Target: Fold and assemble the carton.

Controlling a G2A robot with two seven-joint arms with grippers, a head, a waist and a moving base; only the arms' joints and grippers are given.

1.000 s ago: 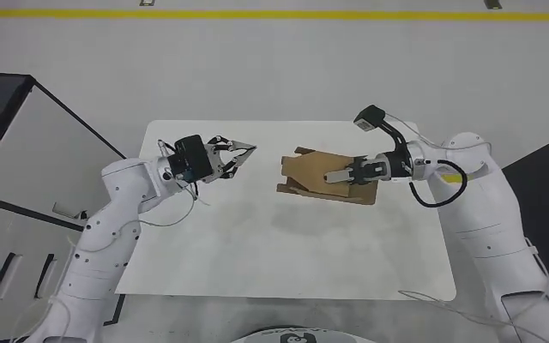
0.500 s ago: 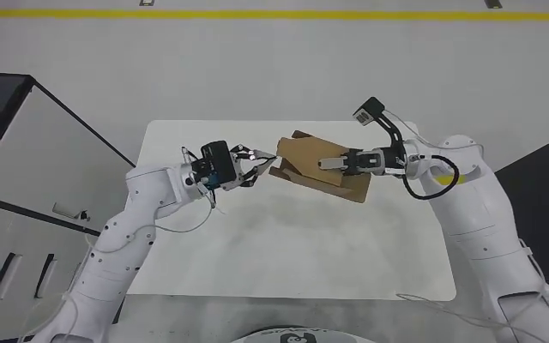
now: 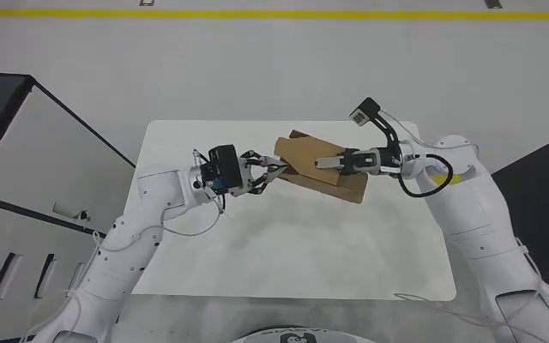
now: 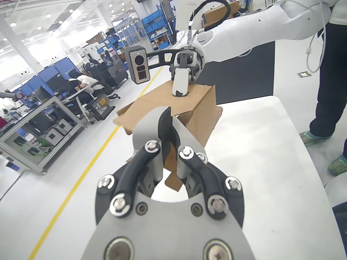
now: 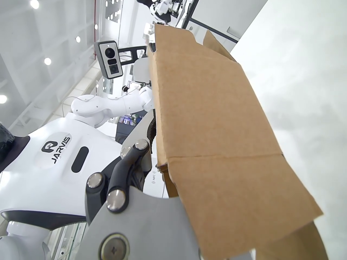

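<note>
The brown cardboard carton [image 3: 310, 158] hangs partly opened above the white table [image 3: 257, 249], tilted, with loose flaps at both ends. My right gripper [image 3: 331, 162] is shut on its top panel, and one white finger [image 4: 180, 87] presses on the cardboard from above. In the right wrist view the carton [image 5: 206, 104] runs along a grey finger [image 5: 138, 139]. My left gripper [image 3: 276, 167] is shut, its tips at the carton's left end. In the left wrist view that gripper [image 4: 169, 114] sits against the end flaps below the top panel [image 4: 160, 101].
A black-framed rack [image 3: 34, 129] stands off the table's left side. A yellow floor line [image 3: 274, 14] runs behind the table. Bare tabletop stretches in front of the carton toward the near edge [image 3: 292, 296].
My left gripper has travelled right across the table to the carton's left end. The right gripper already held the carton partly opened above the table and has only shifted it slightly left.
</note>
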